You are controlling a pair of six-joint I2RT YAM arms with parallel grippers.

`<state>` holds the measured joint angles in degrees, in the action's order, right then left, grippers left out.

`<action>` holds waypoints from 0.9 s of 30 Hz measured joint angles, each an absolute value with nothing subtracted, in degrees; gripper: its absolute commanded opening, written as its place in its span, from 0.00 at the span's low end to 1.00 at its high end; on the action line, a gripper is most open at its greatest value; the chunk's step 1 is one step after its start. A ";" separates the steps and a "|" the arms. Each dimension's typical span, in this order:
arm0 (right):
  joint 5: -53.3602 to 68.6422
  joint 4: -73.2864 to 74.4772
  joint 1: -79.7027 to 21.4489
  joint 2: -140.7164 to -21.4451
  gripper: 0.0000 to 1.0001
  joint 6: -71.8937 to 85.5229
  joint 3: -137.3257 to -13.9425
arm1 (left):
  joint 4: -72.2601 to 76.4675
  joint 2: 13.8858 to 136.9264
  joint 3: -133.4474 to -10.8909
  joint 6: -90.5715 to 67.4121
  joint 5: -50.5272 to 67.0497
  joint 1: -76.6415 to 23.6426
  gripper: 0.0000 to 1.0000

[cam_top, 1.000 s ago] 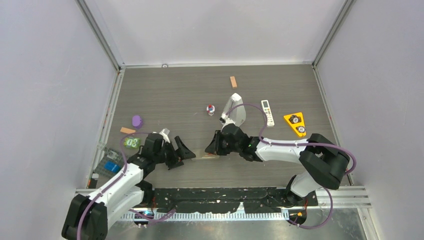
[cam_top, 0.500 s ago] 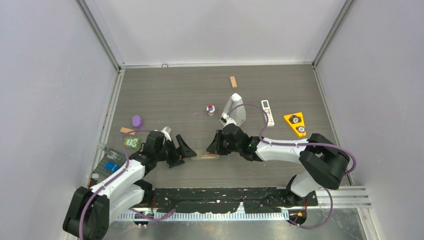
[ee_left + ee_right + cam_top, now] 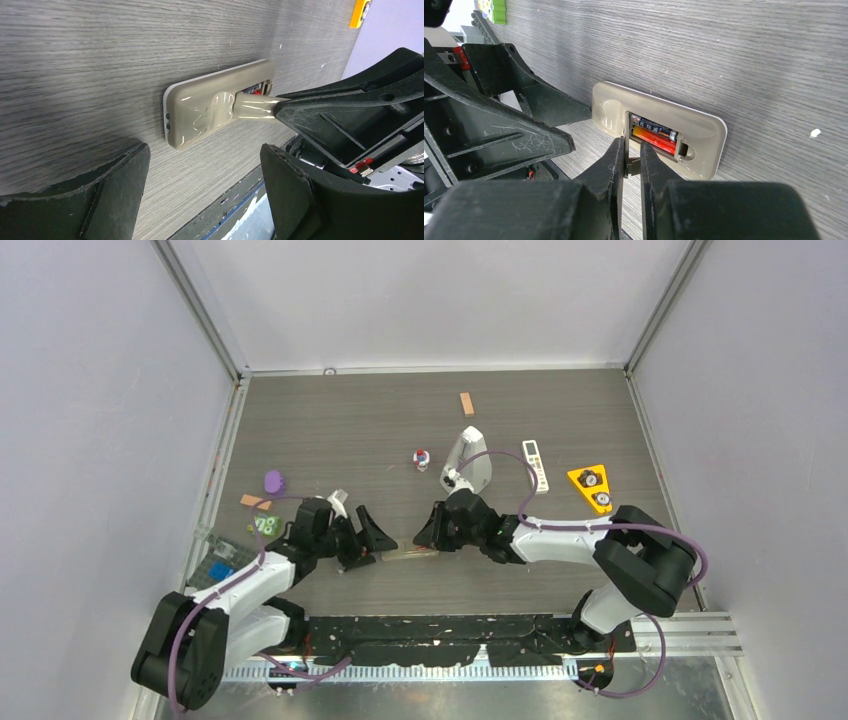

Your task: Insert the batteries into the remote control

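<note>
Right claw (image 3: 631,166) is pinched almost fully closed on the thin edge of the cover (image 3: 255,107), a beige tongue that reaches from the claw tips to the middle of the remote (image 3: 200,110) and lies over part of the battery bay. Whether the cover is hooked into its slot cannot be told. Just ahead of the tips the bay is open to view, with two batteries (image 3: 654,134) side by side in it, one dark and one red-orange, both parallel to the length of the remote. Remote lies flat on the surface (image 3: 749,60), beige back upward, long axis running left to right across the robot's front, roughly on the line that joins the two claws. Left claw (image 3: 204,150) is spread wide and holds nothing. It faces the opposite end of the remote, near it but apart from it, with that end ahead of the gap between its fingers. Right arm is the nearer one, in contact through the cover. Seating the cover probably calls for a push along the long axis toward the left claw, which is placed to brace the far end against sliding.
</note>
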<state>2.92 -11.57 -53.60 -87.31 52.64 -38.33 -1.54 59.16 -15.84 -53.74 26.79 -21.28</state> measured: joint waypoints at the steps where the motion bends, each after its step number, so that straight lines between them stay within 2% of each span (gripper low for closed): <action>1: 3.03 -11.90 -53.60 -87.50 0.07 52.75 -38.22 | -0.95 59.59 -15.84 -53.74 27.11 -21.28 0.83; 11: 4.43 -15.18 -53.23 -89.38 0.12 54.15 -37.93 | 2.46 63.37 -16.23 -53.60 29.78 -21.23 0.81; 16: 4.43 -14.17 -53.15 -89.38 0.23 54.74 -38.09 | 2.09 63.59 -16.47 -53.49 29.67 -21.23 0.81; 27: 2.59 2.79 -53.23 -89.84 0.36 53.12 -45.84 | 1.13 63.20 -16.80 -52.93 28.93 -21.26 0.81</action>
